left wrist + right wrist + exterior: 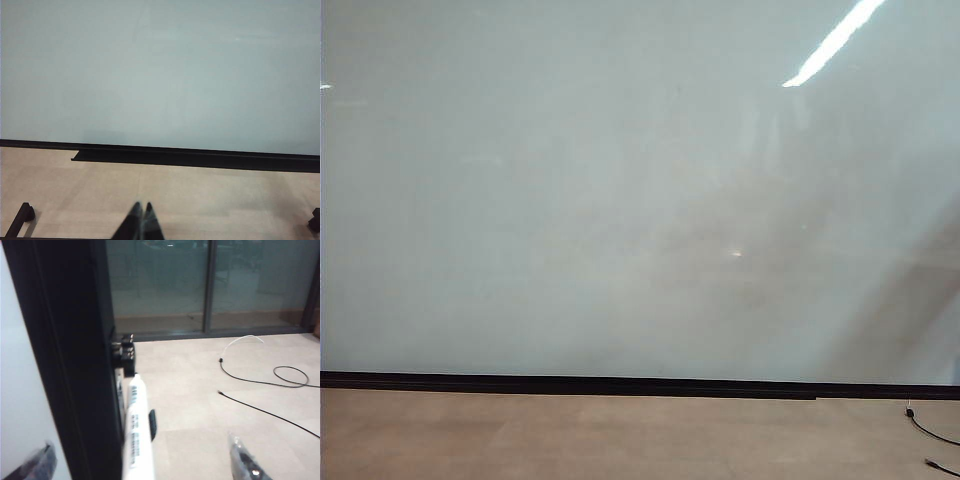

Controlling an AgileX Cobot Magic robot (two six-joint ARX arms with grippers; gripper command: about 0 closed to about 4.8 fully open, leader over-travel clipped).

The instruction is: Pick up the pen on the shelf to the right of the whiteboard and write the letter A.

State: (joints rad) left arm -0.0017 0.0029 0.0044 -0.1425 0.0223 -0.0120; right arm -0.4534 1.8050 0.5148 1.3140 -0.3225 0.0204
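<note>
- Step in hand, by my read: approach to the pick. Nothing is grasped and nothing is written yet.
- whiteboard (620, 200) fills the exterior view and is blank; no letter A on it. Neither arm shows in that view.
- pen (137, 435) sits in the right wrist view just beside the whiteboard's black side frame (75, 350), on its far side from the board face. White barrel, printed band, running lengthwise along the frame. Its support is hidden; I can't see a shelf ledge under it.
- right gripper (145, 462) has its jaws spread wide and empty. One fingertip (37, 462) shows over the board face, the other fingertip (245, 460) over the floor (210, 405), so the pen and frame edge lie between them. No contact with the barrel that I can see.
- left gripper (141, 220) hangs low in front of the whiteboard's bottom strip (200, 159), tips pressed together, holding nothing. Looks parked.
- Next move calls for: advance the right gripper along the pen until the tips flank the barrel alone, not the frame, then close mid-barrel.
- Risk, as judgement: the board-side finger may foul the frame edge; the wrist probably needs a shift off the frame first.
- cables (270, 385) lie on the floor well apart from the pen; not a concern.
</note>
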